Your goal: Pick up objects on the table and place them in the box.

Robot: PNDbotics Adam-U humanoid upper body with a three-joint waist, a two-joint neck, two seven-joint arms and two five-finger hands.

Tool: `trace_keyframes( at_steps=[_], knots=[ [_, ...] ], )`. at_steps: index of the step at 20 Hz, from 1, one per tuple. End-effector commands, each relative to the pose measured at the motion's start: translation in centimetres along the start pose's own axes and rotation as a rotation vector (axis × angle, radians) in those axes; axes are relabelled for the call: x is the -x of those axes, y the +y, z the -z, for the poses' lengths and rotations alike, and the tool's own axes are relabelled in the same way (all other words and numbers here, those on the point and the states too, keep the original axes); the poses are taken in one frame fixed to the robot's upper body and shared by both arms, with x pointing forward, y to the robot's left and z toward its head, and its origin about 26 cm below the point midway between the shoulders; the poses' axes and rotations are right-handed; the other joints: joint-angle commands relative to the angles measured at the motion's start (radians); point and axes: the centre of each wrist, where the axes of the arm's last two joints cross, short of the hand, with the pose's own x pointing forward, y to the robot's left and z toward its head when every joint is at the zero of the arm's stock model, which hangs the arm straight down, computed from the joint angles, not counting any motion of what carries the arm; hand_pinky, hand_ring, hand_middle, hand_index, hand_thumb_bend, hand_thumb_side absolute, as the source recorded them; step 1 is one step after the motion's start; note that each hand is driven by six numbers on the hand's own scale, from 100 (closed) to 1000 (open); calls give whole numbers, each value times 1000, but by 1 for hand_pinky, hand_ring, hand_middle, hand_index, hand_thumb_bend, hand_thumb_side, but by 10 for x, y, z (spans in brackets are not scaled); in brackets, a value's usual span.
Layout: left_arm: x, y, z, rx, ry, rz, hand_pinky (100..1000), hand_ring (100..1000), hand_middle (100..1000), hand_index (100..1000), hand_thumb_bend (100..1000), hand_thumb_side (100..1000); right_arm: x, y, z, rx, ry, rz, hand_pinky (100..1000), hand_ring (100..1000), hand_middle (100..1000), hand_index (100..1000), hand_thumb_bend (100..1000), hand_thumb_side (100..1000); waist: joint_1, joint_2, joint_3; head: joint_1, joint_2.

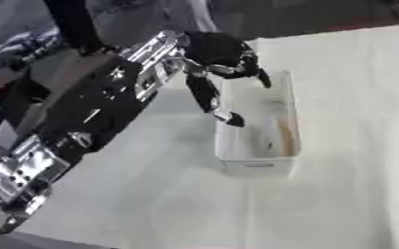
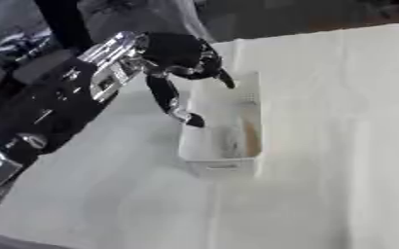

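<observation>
The left hand hangs over the white box, fingers spread apart, tan object inside toward three o'clock.

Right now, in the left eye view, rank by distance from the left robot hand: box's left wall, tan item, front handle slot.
1. Left wall, beside the robot hand's fingertip.
2. Tan item, inside, right side.
3. Handle slot, front end.

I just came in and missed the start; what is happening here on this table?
The robot's left hand is over the white box on the white table, fingers spread and pointing down into it, holding nothing visible. Something tan and long lies inside the box. The right hand is not in view.
</observation>
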Motion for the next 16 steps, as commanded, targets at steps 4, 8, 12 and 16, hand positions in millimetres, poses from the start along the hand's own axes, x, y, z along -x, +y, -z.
trace_keyframes(
  at_steps=[4,8,12,16],
  knots=[
    [7,11,-9,18,28,57,921,899,899,981,1000,1000,0,5,6,-4,-30,20,100,117,140,423,100,1000,-8,-18,4,9,-17],
    [8,9,-11,25,38,65,922,895,894,978,1000,1000,0,5,7,-7,-30,19,100,117,139,423,100,1000,-8,-18,6,9,-23],
    [8,10,-19,-16,62,57,886,864,866,950,1000,1000,-1,4,6,-11,-25,13,100,115,141,423,100,1000,-11,-18,18,68,-127],
    [8,16,-41,-106,118,59,760,772,780,849,853,953,-2,0,6,-17,-19,-4,100,115,140,423,100,1000,-23,-21,36,129,-237]
  ],
)
